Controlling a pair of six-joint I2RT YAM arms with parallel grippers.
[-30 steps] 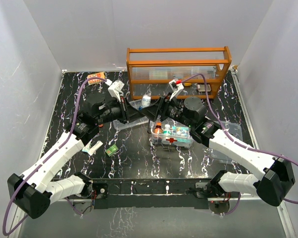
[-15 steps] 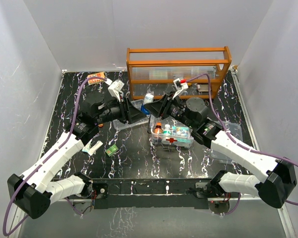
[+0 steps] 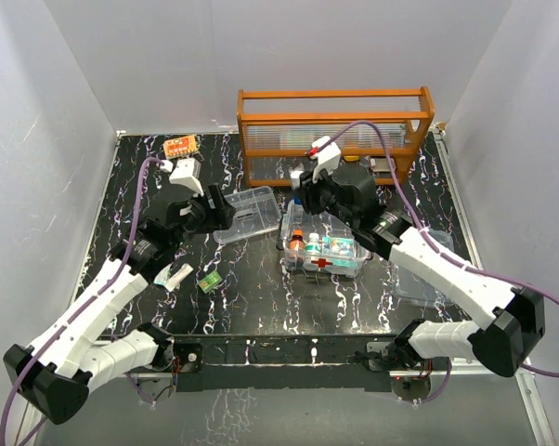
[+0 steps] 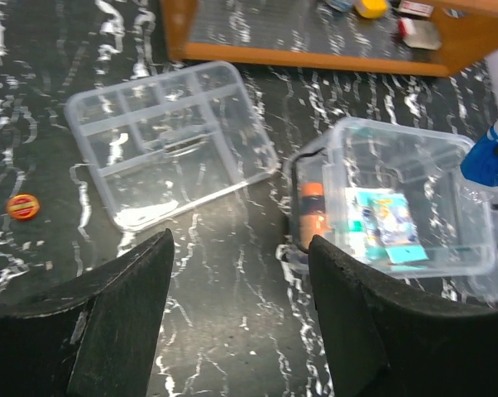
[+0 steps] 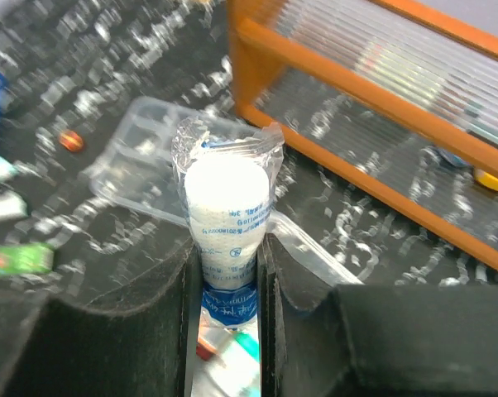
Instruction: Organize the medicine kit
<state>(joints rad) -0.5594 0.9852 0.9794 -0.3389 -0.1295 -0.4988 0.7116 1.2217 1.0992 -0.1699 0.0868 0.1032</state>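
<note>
The left arm is reaching out over the left-centre of the table [image 3: 261,297], its left gripper [image 4: 239,248] hanging empty with fingers wide apart just near of the clear divided tray [image 4: 170,141]. The right arm is bending in from the right, its right gripper [image 5: 228,248] clamping a white, plastic-wrapped bottle [image 5: 228,207] upright above the medicine kit box [image 3: 322,253]. That clear box, showing a red cross on its near wall, is sitting lidless at the table's centre, just right of the tray and near of the orange rack [image 3: 335,130], holding an orange bottle [image 4: 313,211] and small packets.
</note>
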